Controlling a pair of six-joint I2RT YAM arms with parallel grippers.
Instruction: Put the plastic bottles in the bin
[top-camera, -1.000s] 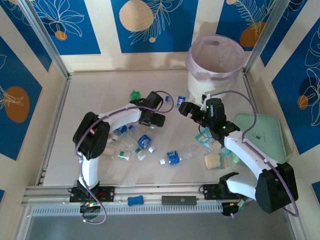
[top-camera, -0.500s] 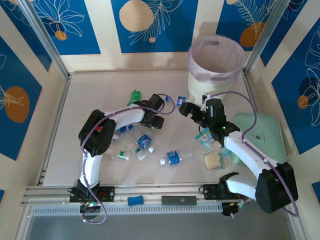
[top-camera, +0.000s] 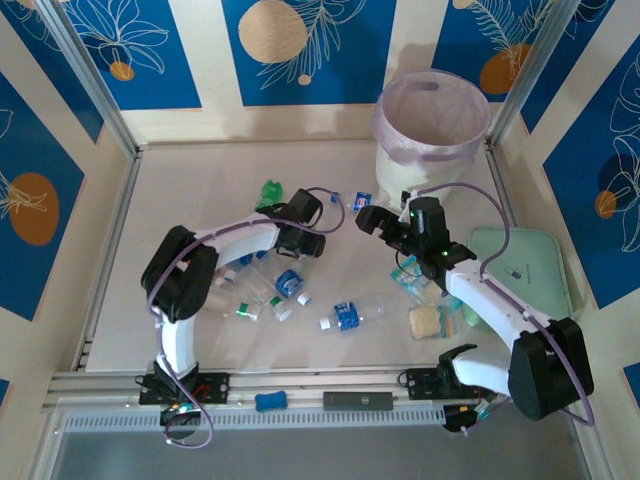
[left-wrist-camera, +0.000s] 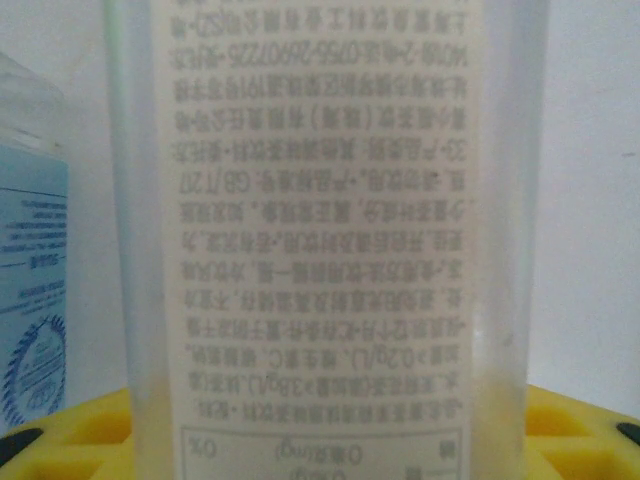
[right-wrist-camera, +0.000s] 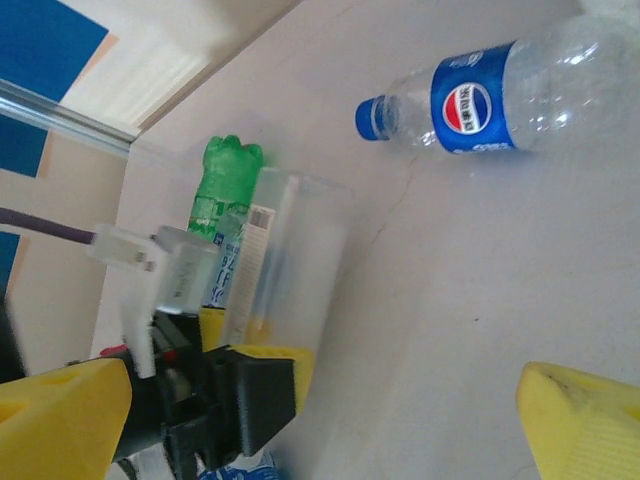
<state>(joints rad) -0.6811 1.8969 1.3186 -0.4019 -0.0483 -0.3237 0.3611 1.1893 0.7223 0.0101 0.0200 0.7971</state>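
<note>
In the overhead view, the bin (top-camera: 425, 165) stands at the far right corner of the table (top-camera: 190, 200). A green bottle (top-camera: 268, 190) lies toward the far edge, left of the middle. The scattered bottles (top-camera: 288, 283) lie around the middle and toward the near edge. The left gripper (top-camera: 300, 240) sits just beyond this cluster, and the right gripper (top-camera: 370, 217) hangs near it, on the side of the bin. A mint-green case (top-camera: 525, 270) lies along the right edge, with a tan square piece (top-camera: 427, 322) just beside it.

The left wrist camera looks straight at a clear bottle (left-wrist-camera: 330, 250) with a white label of small print. A yellow finger (left-wrist-camera: 75, 435) lies against each of its sides, so the pincer is clamped on it.

From the right wrist, the right gripper (right-wrist-camera: 320, 420) has its yellow fingers (right-wrist-camera: 60, 405) wide apart with nothing held. Past them the left gripper (right-wrist-camera: 255, 345) grips the clear bottle (right-wrist-camera: 285, 250), with the green bottle (right-wrist-camera: 222, 185) behind it. A Pepsi bottle (right-wrist-camera: 480, 95) lies flat on the table, apart from them.
</note>
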